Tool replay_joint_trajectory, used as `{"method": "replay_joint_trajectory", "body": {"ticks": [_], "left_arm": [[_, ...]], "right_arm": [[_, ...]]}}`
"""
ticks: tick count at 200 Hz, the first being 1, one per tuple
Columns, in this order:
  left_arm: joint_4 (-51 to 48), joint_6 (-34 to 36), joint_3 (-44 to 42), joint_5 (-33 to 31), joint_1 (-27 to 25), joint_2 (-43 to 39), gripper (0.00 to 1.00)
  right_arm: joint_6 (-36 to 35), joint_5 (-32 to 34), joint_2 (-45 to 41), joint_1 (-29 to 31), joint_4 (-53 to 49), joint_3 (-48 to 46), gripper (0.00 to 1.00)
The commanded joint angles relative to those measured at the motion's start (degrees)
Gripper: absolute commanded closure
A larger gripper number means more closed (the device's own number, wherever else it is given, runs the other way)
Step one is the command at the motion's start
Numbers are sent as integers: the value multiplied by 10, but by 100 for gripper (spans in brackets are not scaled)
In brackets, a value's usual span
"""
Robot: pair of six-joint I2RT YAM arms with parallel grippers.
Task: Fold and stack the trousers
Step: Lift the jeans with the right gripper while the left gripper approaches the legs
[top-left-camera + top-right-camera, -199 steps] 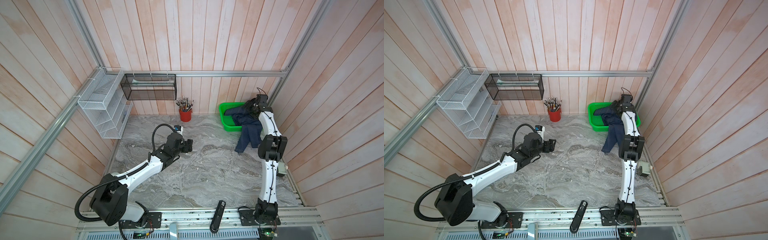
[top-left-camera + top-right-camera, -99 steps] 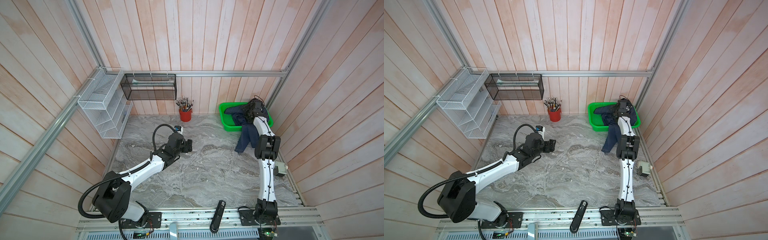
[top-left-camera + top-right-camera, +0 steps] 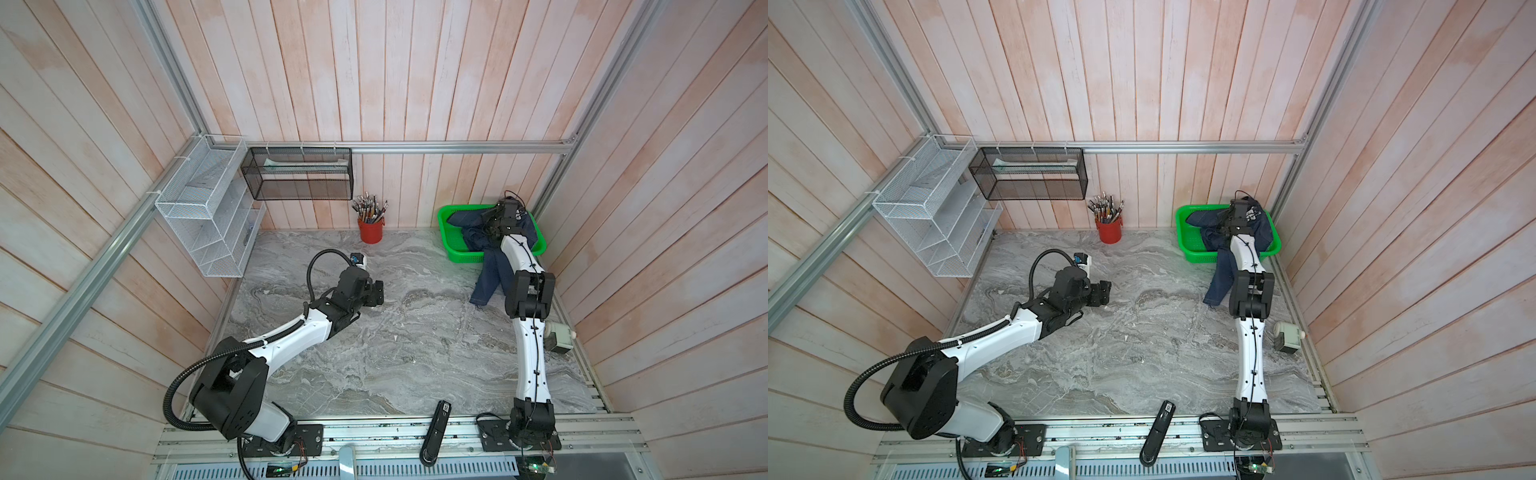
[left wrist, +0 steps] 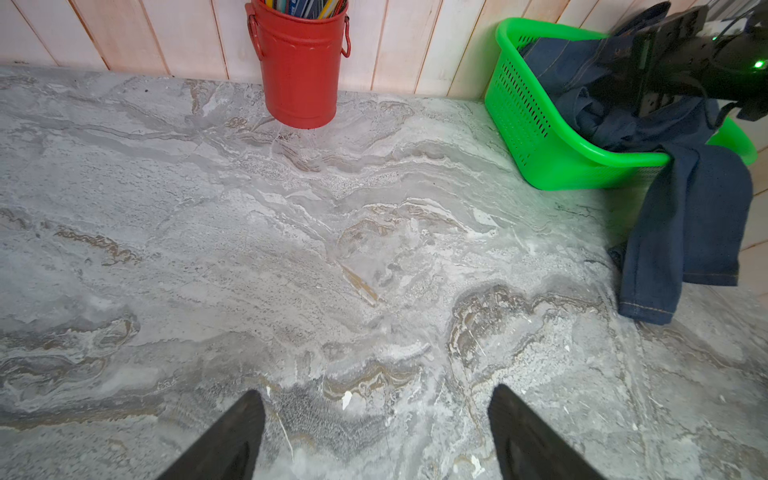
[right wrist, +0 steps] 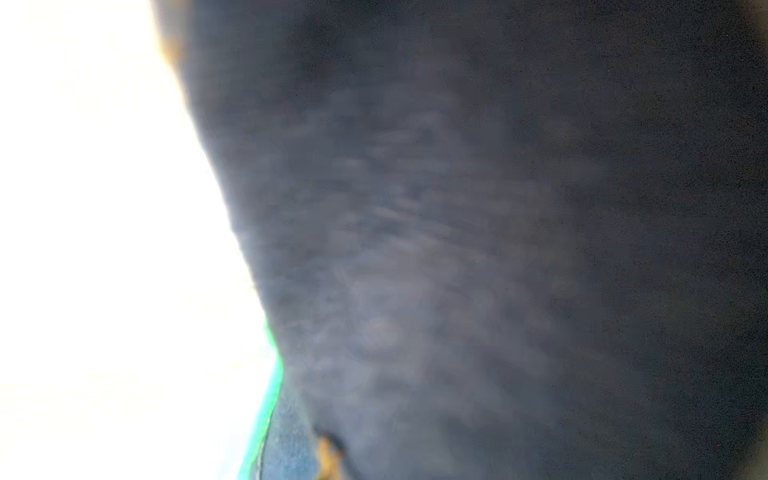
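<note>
Change: my right gripper (image 3: 493, 224), open a second ago, is now closed in the trousers (image 3: 487, 274), apparently pinching denim, so I judge the lift-out can start; left gripper (image 4: 376, 392) waits, jaws apart, above the table (image 3: 395, 332). Green basket (image 3: 451, 237): holds the bunched trousers, one leg draped over its rim onto the table. Red pot (image 3: 370, 233): pens (image 3: 370, 208), upright.

Both top views are bright and evenly lit, with only soft, faint shadows on the desk (image 3: 415, 353); the walls (image 3: 374, 62) fan outward toward the frame edges. The left wrist view is sharp, with a green tint on the desk beside the basket (image 4: 540, 137). The right wrist view is badly blurred: the trousers (image 5: 457, 249) are a dark smear, and one side is blown out white.
</note>
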Motion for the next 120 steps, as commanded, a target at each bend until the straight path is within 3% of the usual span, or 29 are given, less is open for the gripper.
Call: {"method": "replay_joint_trajectory", "body": {"ticks": [1, 58, 120], "left_arm": [[3, 2, 4, -9, -2, -29, 13], [-5, -27, -33, 3, -4, -95, 13], [-37, -27, -52, 2, -5, -198, 12]], "right_arm": [[-74, -17, -113, 19, 10, 12, 100], [-149, -34, -349, 40, -15, -79, 100], [-146, -77, -497, 80, -129, -48, 100]]}}
